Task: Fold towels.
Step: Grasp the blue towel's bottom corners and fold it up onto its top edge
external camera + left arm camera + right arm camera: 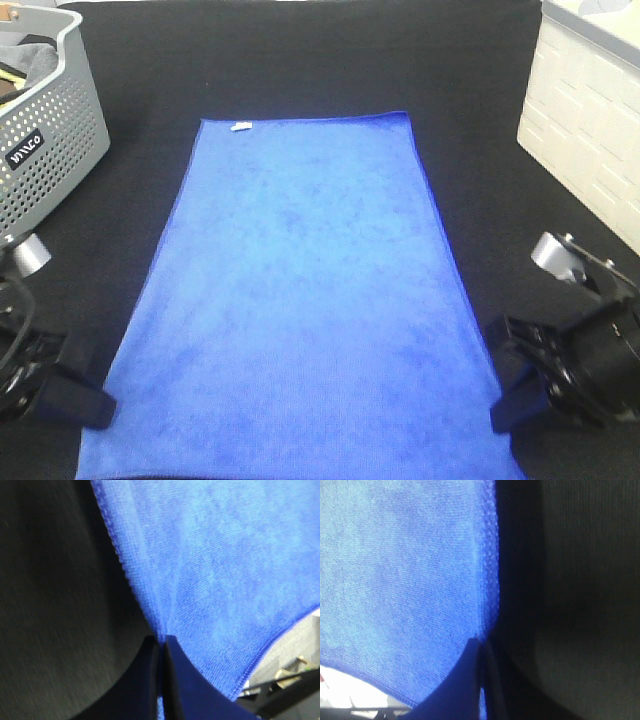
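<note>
A bright blue towel (300,300) lies flat and lengthwise on the black table, its small white tag (240,127) at the far short edge. My left gripper (95,405) sits at the towel's near left edge. In the left wrist view the left gripper (162,642) is shut on the towel (225,570), with cloth puckering into the closed fingers. My right gripper (500,405) sits at the near right edge. The right wrist view shows the right gripper (482,645) pinched shut on the towel (400,570) hem.
A grey perforated basket (50,140) holding dark cloths stands at the far left corner. A white quilted box (590,140) stands at the far right. The black tabletop (300,60) surrounds the towel.
</note>
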Robot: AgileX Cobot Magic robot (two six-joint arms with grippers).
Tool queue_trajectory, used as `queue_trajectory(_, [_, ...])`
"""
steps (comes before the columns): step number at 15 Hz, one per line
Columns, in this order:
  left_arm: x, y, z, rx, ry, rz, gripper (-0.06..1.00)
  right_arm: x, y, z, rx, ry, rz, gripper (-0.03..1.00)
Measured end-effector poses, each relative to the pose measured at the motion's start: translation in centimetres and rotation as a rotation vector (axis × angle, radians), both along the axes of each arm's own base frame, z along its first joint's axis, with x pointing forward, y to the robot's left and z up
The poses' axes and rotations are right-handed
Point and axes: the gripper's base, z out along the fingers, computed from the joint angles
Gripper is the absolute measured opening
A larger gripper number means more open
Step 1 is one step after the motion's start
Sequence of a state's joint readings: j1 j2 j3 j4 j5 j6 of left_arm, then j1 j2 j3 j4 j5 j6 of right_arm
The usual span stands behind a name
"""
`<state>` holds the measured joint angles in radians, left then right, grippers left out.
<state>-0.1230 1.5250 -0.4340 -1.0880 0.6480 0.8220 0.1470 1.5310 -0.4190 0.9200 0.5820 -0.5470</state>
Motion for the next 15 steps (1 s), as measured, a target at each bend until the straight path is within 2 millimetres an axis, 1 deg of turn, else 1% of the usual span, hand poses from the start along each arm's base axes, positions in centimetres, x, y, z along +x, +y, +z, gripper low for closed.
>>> queue_trajectory(2, [-0.9, 0.0, 0.4, -0.008, 0.025, -0.016, 0.00, -1.3, 0.0, 0.1, 0.015, 0.023, 0.005, 0.00])
queue_trajectory(3, [-0.9, 0.0, 0.4, -0.008, 0.025, -0.016, 0.00, -1.3, 0.0, 0.1, 0.015, 0.023, 0.005, 0.00])
queue_trajectory(4, [-1.1, 0.0, 0.5, -0.009, 0.045, -0.026, 0.00, -1.7, 0.0, 0.4, 0.022, 0.020, 0.013, 0.00])
queue_trajectory(6, [-1.1, 0.1, 0.5, -0.001, 0.040, -0.020, 0.00, -1.7, 0.0, 0.7, 0.023, 0.001, 0.015, 0.00])
queue_trajectory(8, [-0.1, 0.2, 0.9, 0.020, -0.006, 0.004, 0.00, -0.4, 0.1, 1.5, 0.026, -0.045, 0.022, 0.00])
queue_trajectory(9, [0.9, 0.2, 1.5, 0.024, -0.037, 0.031, 0.00, 0.5, 0.2, 2.1, 0.027, -0.080, 0.028, 0.00])
queue_trajectory(11, [2.9, 0.1, 2.9, 0.020, -0.102, 0.080, 0.00, 3.3, 0.7, 3.9, 0.037, -0.152, 0.033, 0.00])
queue_trajectory(12, [4.5, -0.1, 4.0, 0.012, -0.148, 0.093, 0.00, 5.6, 1.1, 4.6, 0.043, -0.172, 0.053, 0.00])
queue_trajectory(13, [5.8, -0.2, 4.6, 0.007, -0.174, 0.100, 0.00, 7.4, 1.4, 5.1, 0.050, -0.190, 0.066, 0.00])
queue_trajectory(15, [8.5, -0.5, 5.2, 0.009, -0.207, 0.111, 0.00, 11.2, 2.0, 6.2, 0.063, -0.243, 0.077, 0.00])
